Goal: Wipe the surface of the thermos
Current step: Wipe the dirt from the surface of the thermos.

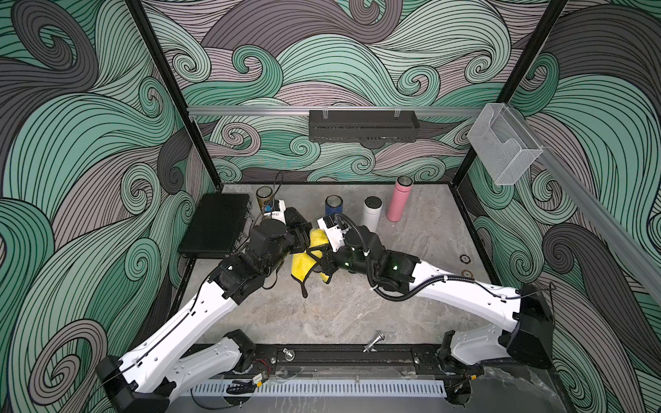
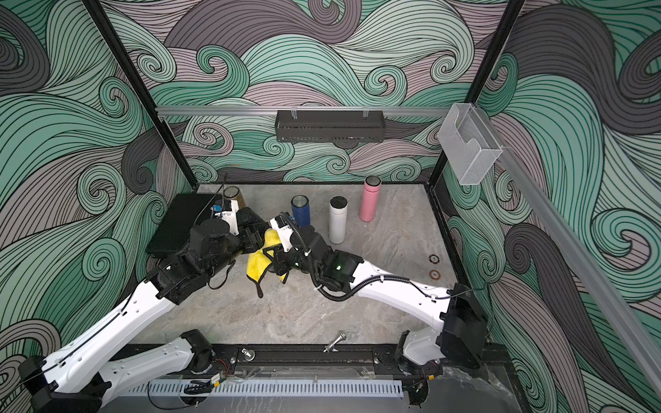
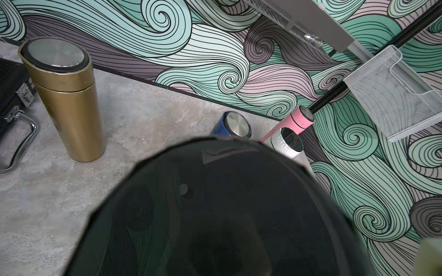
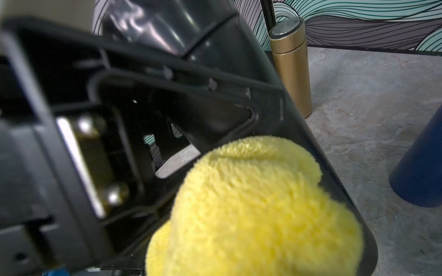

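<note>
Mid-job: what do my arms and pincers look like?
Left arm and right arm: white tapered links, black joint housings. A black ribbed hose loops along the right; a thin black wire runs along the left. Left pincer and right pincer are black; green lights dot the right wrist.

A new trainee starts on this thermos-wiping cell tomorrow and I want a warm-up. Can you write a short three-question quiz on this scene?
1. True or false: the right hand is shut on the yellow cloth.
2. Which standing thermos is nearest the black case? A) pink B) gold C) white
3. Fill in: the left hand grips a ____ thermos.

Key:
1. True.
2. B, the gold thermos.
3. Black: it holds the black thermos.
</note>
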Controlling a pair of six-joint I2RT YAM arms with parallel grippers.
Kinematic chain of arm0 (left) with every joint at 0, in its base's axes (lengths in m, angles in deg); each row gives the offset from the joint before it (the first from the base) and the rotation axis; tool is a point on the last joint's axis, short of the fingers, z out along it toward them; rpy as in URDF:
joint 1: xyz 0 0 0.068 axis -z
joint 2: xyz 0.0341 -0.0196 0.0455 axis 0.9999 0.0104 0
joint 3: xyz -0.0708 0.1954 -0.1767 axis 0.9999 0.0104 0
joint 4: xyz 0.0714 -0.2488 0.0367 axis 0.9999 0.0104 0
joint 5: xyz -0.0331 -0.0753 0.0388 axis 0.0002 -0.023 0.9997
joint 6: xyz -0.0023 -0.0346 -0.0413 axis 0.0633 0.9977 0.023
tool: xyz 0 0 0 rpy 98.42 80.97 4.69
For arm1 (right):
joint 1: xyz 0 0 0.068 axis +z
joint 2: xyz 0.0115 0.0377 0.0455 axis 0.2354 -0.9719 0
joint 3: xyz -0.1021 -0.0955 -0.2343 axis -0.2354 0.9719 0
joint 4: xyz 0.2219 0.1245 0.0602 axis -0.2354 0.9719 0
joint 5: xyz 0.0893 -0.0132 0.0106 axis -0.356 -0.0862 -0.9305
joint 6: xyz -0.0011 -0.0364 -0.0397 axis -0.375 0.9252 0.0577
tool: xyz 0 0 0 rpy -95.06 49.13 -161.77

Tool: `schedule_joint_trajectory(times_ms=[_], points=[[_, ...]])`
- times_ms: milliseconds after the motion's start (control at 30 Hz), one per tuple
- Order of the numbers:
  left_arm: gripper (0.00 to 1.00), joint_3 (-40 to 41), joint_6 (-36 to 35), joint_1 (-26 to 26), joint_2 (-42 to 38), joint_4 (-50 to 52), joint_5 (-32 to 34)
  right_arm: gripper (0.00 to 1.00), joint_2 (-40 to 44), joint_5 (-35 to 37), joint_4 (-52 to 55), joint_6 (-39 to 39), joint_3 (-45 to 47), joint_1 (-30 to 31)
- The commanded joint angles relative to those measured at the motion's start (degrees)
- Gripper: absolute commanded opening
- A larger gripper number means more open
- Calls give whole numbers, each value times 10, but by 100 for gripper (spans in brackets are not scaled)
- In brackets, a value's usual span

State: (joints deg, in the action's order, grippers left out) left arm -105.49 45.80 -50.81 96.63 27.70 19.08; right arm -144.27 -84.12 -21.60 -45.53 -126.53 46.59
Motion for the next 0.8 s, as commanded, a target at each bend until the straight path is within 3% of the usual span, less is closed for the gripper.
schedule_joint_trajectory(times_ms=[0,200,367,600,767], points=[[0,-35,13,6,-9,-48,-28,0,-4,13,5,-13,46,-1],[0,-53,20,6,-4,-38,-17,0,8,30,13,-12,72,-3],[0,-68,97,6,8,-1,25,0,-2,22,-30,2,35,2],[0,-46,218,6,17,-6,18,0,-38,35,-116,15,-5,4],[0,-41,251,6,15,-14,21,0,-76,51,-142,-4,-2,5]])
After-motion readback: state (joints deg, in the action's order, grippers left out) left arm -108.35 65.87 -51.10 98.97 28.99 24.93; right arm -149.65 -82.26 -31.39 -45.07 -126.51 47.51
